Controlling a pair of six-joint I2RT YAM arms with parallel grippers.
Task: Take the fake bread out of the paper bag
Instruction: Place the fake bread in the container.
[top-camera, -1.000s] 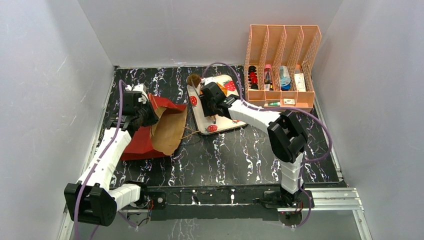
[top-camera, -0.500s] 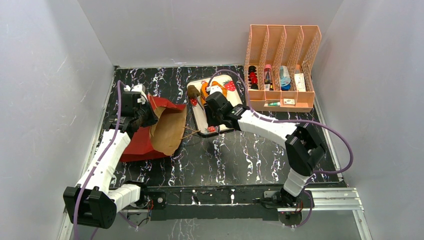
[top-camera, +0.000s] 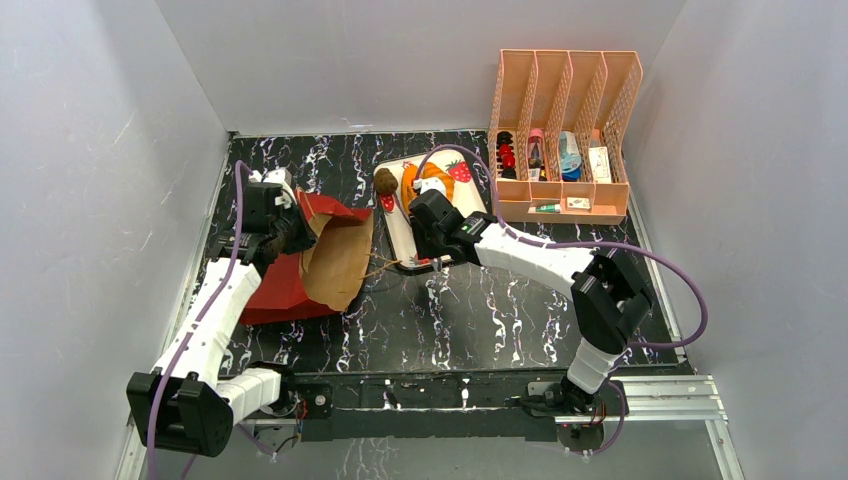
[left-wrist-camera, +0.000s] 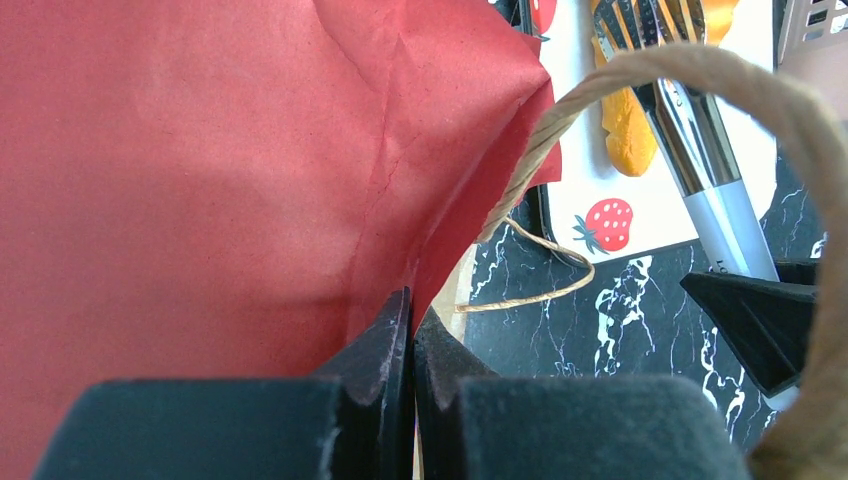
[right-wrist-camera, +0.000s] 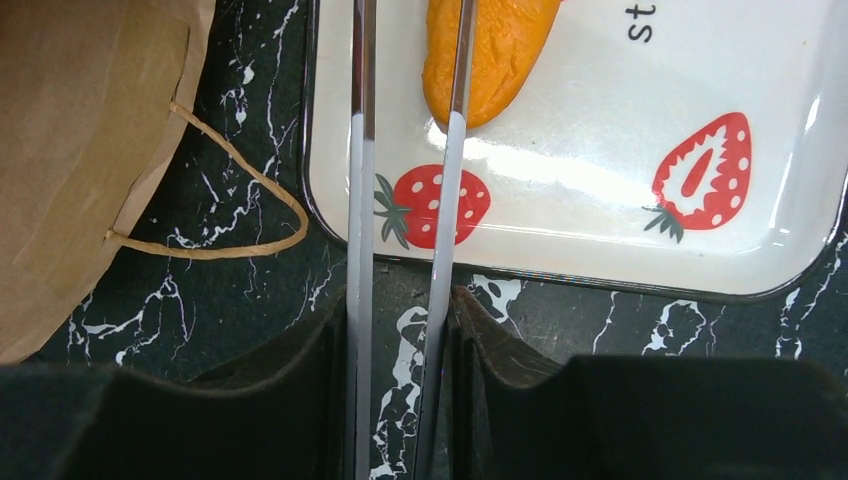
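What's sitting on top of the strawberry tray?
An orange baguette lies on the strawberry tray, a dark brown roll at its far corner. The metal tongs reach over it. The right arm hides the tray's middle.

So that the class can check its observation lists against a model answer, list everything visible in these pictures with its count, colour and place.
paper bag: one, red and brown, lying on its side, table left.
dark roll: one, dark brown, tray's far-left corner.
orange bread: at least one long piece, orange, on the tray; full count unclear.
tray: one, white with red strawberries, table centre.
tongs: one pair, silver, reaching over the tray's near edge.
organiser: one, peach, far right, small items inside.
table: one, black marbled.
left hand: shut on the bag's red edge.
right hand: shut on the tongs.
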